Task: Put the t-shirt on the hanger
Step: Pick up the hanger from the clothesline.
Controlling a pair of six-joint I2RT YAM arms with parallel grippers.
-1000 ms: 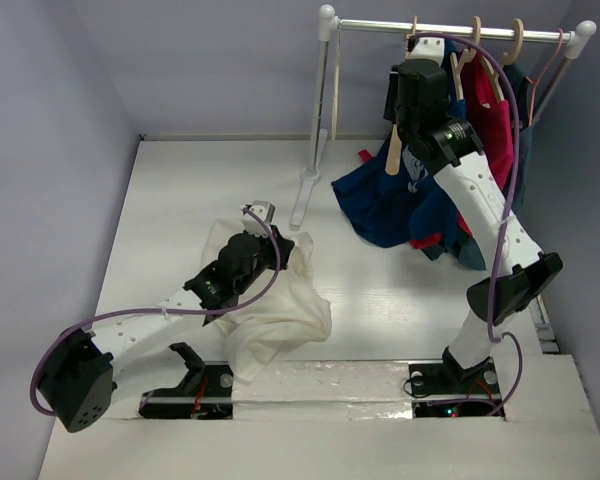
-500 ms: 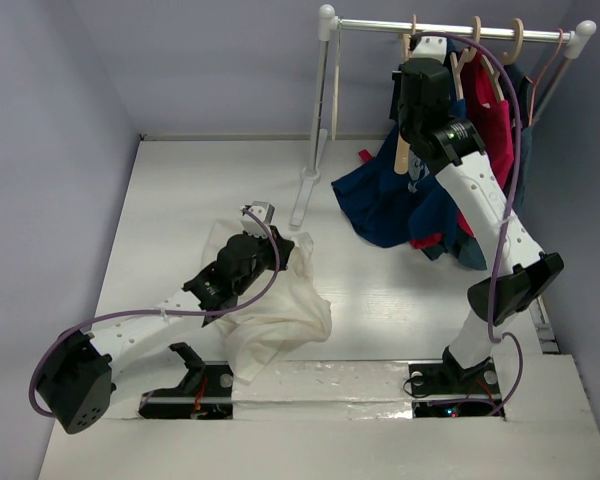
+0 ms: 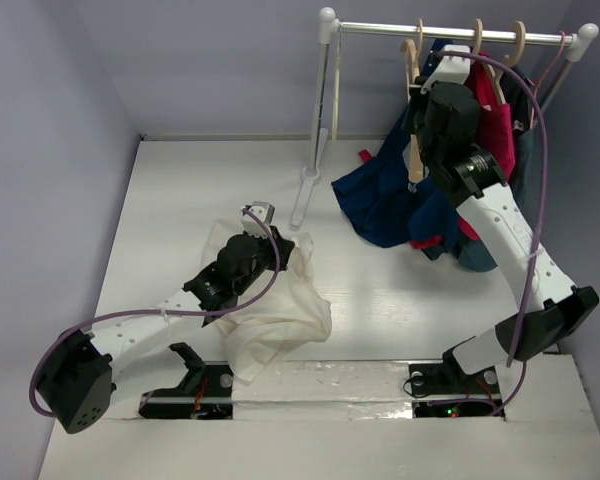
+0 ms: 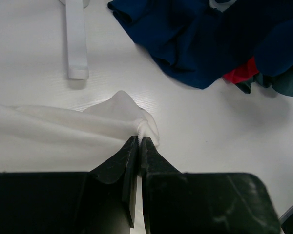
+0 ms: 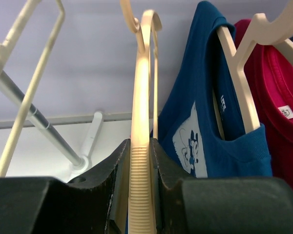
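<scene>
The left gripper (image 4: 139,140) was closed on a bunched fold of the t-shirt (image 4: 63,127), its two black fingers pressed together with the cream cloth pinched between their tips. From the pinch the cloth spread back to the left of the wrist view and lay flat on the white table (image 4: 185,122). In the top view that gripper (image 3: 268,240) sat at the far edge of the t-shirt (image 3: 280,318), which lay crumpled on the table (image 3: 200,180) in front of the left arm's base, close to the foot of the rack's white post.

The right gripper (image 5: 140,146) was clamped on the hanger (image 5: 140,97), seen edge-on as a tan wooden strip rising between the fingers to a curved hook. In the top view this gripper (image 3: 423,125) was raised just below the rail (image 3: 380,28), and the hanger (image 3: 416,165) hung nearly upright in it, one end pointing down past the fingers and its hook up at the rail; whether the hook rested on the rail could not be told.

Just right of the hanger a navy shirt (image 5: 200,97) with a white print hung on its own wooden hanger, its hem pooled on the table (image 3: 380,205). A red shirt (image 5: 278,107) hung beside it. The rack's white post (image 3: 320,110) stood between the two arms' working areas.
</scene>
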